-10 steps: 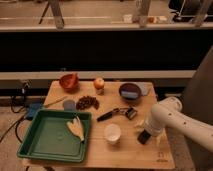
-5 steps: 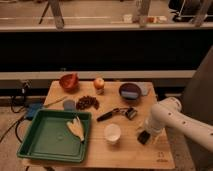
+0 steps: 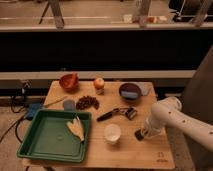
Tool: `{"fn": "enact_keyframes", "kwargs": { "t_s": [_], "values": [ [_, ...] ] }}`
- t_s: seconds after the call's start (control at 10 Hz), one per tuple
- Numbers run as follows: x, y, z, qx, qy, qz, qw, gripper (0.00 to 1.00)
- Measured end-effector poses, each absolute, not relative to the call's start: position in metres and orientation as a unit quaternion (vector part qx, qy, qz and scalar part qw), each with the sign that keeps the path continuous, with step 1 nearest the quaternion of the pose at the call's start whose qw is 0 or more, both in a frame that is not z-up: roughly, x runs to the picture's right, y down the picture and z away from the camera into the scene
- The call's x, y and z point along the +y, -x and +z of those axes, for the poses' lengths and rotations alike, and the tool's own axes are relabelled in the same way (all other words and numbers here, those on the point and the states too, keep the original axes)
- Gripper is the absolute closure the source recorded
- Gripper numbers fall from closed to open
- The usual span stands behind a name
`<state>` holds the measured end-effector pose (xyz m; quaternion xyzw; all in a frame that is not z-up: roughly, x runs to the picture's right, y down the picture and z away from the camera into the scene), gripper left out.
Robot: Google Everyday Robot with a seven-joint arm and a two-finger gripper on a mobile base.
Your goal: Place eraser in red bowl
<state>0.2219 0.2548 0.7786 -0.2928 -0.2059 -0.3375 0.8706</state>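
One arm (image 3: pixel 176 116) holds its hand (image 3: pixel 145 132) down over the black eraser (image 3: pixel 139 135) near the right front of the worktop (image 3: pixel 131 153), whether closed on it I cannot tell, so this looks like the grasp, with a lift and carry across to the red bowl (image 3: pixel 68 81) at back left next.

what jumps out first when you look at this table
The white robot arm comes in from the picture's right, its tool down at the black eraser near the front right of the table. Next come the big green tray at front left and the red bowl at back left.
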Motion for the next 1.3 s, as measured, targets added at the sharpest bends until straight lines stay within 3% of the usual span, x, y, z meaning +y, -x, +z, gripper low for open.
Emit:
{"fn": "enact_keyframes", "kwargs": {
  "t_s": [0.2,0.9,1.1,1.3],
  "values": [
    [0.240,-0.216,0.767,-0.206,0.288,-0.327,0.876,1.00],
    [0.194,-0.188,0.752,-0.207,0.273,-0.309,0.887,1.00],
    [0.180,-0.189,0.743,-0.206,0.275,-0.299,0.890,0.89],
    [0.184,-0.196,0.745,-0.206,0.301,-0.277,0.889,0.68]
  ]
}}
